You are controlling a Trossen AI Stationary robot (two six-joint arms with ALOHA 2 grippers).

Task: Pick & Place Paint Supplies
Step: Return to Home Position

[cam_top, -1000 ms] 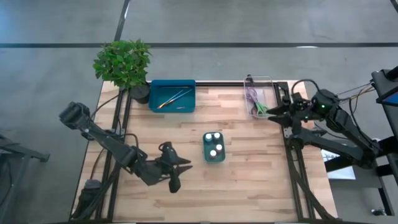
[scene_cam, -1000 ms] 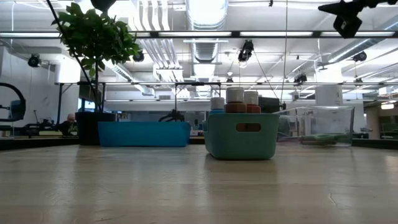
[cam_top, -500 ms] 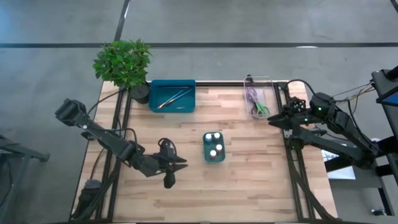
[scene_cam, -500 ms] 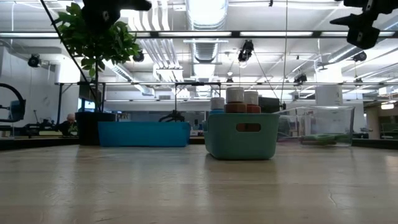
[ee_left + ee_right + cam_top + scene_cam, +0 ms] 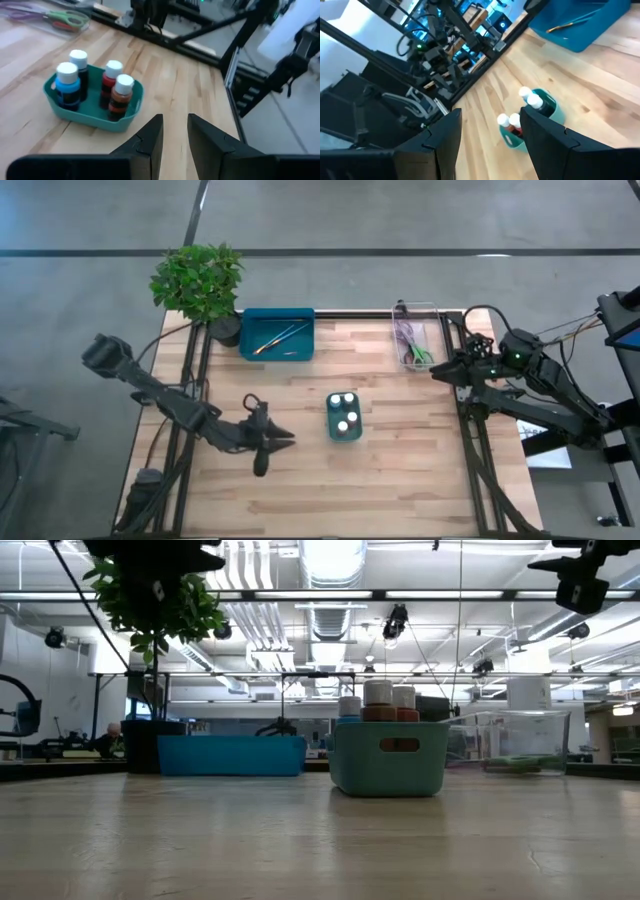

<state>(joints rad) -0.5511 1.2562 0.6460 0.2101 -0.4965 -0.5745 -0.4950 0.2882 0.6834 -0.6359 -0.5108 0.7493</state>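
Note:
Several white-capped paint pots (image 5: 345, 412) stand upright in a small teal tray (image 5: 345, 432) at mid-table; they also show in the low view (image 5: 378, 695) and the left wrist view (image 5: 95, 82). Thin brushes (image 5: 277, 337) lie in a blue tray (image 5: 300, 340) at the far edge. Scissors (image 5: 415, 350) lie in a clear tray (image 5: 432, 330) at the far right. My left gripper (image 5: 285, 438) hangs open and empty left of the pots. My right gripper (image 5: 438, 373) is open and empty, high near the clear tray.
A potted plant (image 5: 198, 280) stands at the far left corner beside the blue tray. Black frame rails (image 5: 470, 440) run along the table's right and left sides. Bare wood (image 5: 400, 490) lies near the front edge.
My left gripper has drawn back a little toward the table's left and far edges, staying above the table. My right gripper has stayed at nearly the same spot. The pots, brushes and scissors have stayed where they were.

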